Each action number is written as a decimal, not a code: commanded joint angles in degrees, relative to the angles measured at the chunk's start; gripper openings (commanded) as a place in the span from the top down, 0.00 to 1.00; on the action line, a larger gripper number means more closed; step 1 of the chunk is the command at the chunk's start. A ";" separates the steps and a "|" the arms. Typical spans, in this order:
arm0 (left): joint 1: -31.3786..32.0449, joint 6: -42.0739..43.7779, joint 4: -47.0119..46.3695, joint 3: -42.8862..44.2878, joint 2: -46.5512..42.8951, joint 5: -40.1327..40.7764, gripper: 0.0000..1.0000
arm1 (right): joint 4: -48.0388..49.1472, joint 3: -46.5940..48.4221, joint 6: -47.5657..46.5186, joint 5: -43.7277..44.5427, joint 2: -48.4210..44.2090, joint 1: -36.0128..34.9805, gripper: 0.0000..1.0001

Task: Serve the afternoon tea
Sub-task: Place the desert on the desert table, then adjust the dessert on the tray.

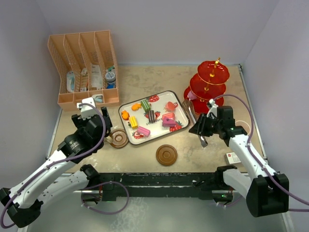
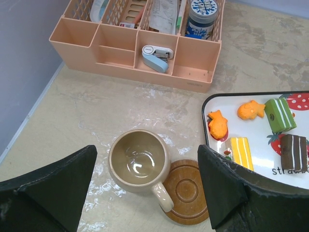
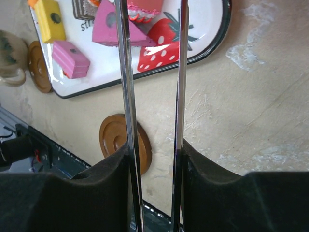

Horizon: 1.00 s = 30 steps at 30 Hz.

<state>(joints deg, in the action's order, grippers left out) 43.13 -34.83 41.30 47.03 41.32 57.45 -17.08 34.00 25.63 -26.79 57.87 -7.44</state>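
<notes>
A peach rack of stationery stood at the far left of the table. Nearer than it, the left gripper hung with its fingers spread wide and nothing between them. Directly below it was the tan mug, upright and empty on the tabletop. The mug's handle reached over the edge of a brown saucer just to its right; whether the mug's body touched that saucer could not be told.

Right of the saucer lay a white tray with a black rim. It carried the toy cakes: orange, yellow, green, brown and pink pieces, all apart from each other except two pink ones. A second saucer lay bare on the table, nearer than the tray.

Further right, the right gripper was pressed onto the metal tongs, pinching both blades between its fingers, with a gap left between the blades. The tongs pointed along the tray's right edge. The red three-tier stand stood at the far right, beyond this gripper.
</notes>
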 commanded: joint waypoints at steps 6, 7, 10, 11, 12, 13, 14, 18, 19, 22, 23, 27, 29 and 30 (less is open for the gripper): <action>-0.08 0.90 -0.89 0.58 -0.43 1.48 0.17 | -4.26 6.19 -3.13 -4.10 -2.09 -3.02 0.61; -0.09 0.95 -0.87 0.61 -0.38 1.51 0.17 | -4.76 6.96 -3.06 -3.08 -1.87 -4.43 0.61; -0.09 0.86 -0.80 0.60 -0.22 1.73 0.17 | -6.79 10.71 -2.48 6.06 0.50 -11.57 0.60; -0.08 0.84 -0.72 0.68 -0.17 1.84 0.17 | -7.92 12.16 -2.10 9.74 1.75 -13.59 0.60; -0.12 0.79 -0.62 0.74 -0.04 1.94 0.17 | -8.71 13.28 -1.85 12.73 2.81 -15.02 0.61; -0.15 0.73 -0.53 0.77 -0.02 2.03 0.17 | -9.30 14.23 -2.04 14.54 3.97 -15.80 0.61; -0.14 0.73 -0.45 0.79 0.06 2.10 0.16 | -9.68 15.17 -2.41 16.61 4.99 -16.51 0.61; -0.12 0.82 -0.57 0.83 0.37 2.01 0.16 | -12.89 19.49 -3.86 23.84 10.19 -18.87 0.61; -0.12 0.89 -0.60 0.84 0.49 1.96 0.16 | -13.81 20.73 -3.99 25.60 11.38 -19.74 0.60; -0.15 1.04 -0.61 0.92 1.09 1.62 0.16 | -15.22 23.28 -4.45 28.49 13.75 -21.99 0.60; -0.16 1.05 -0.63 0.96 1.31 1.61 0.16 | -15.44 23.95 -4.67 28.72 14.22 -22.49 0.60; -0.23 1.02 -0.55 1.05 1.57 1.67 0.16 | -16.57 26.22 -5.42 30.04 15.74 -23.74 0.60; -0.24 1.06 -0.52 1.05 1.40 1.83 0.16 | -16.83 26.71 -5.79 29.48 16.38 -24.41 0.60; -0.24 1.03 -0.52 1.05 1.27 1.99 0.16 | -16.80 26.73 -5.92 29.13 16.73 -24.97 0.60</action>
<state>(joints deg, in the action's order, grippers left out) 43.13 -34.81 41.45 47.03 43.11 57.89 -32.51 57.49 21.41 0.49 74.02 -31.09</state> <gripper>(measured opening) 0.834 0.403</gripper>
